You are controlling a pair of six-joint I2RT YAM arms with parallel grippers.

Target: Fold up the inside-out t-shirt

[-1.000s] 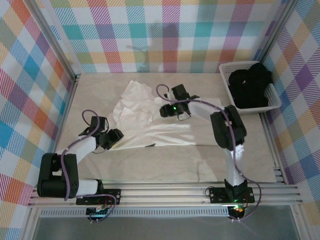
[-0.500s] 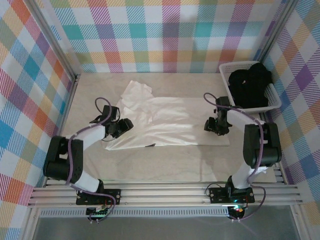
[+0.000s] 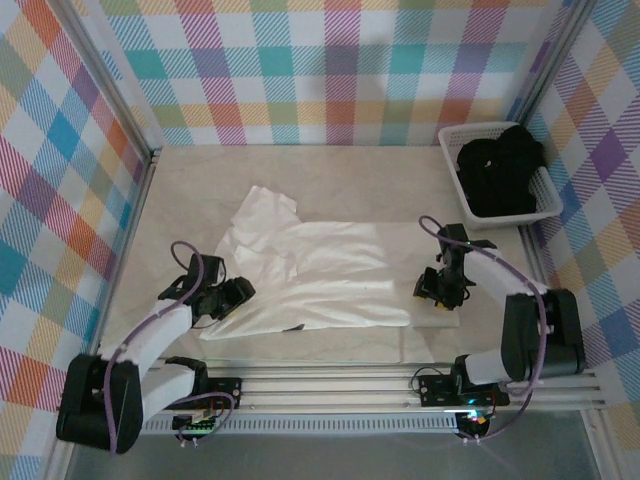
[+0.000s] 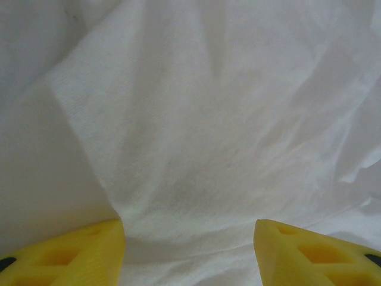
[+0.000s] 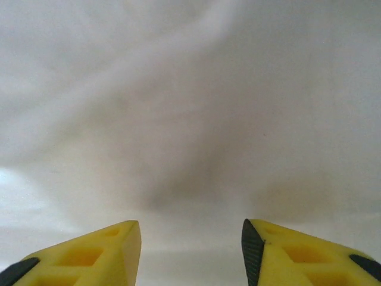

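Observation:
The white t-shirt [image 3: 330, 270] lies spread flat across the middle of the table, one sleeve pointing to the far left. My left gripper [image 3: 226, 298] is low over the shirt's left end. In the left wrist view it [image 4: 189, 229] is open, with wrinkled shirt cloth [image 4: 208, 119] lying under and between the yellow fingers [image 4: 83, 250]. My right gripper [image 3: 432, 288] is down at the shirt's right end. Seen from the right wrist, it [image 5: 190, 229] is open too, smooth shirt cloth [image 5: 190, 107] below its fingertips [image 5: 286, 250].
A white plastic basket [image 3: 548, 208] holding a black garment [image 3: 500, 175] stands at the far right corner. Checked walls close in the table on three sides. The rail with both arm bases [image 3: 330, 390] runs along the near edge.
Both grippers have drawn back toward the near edge, and the shirt has slid nearer with them. A second ago the right gripper was over the shirt's middle; it is now at its right end.

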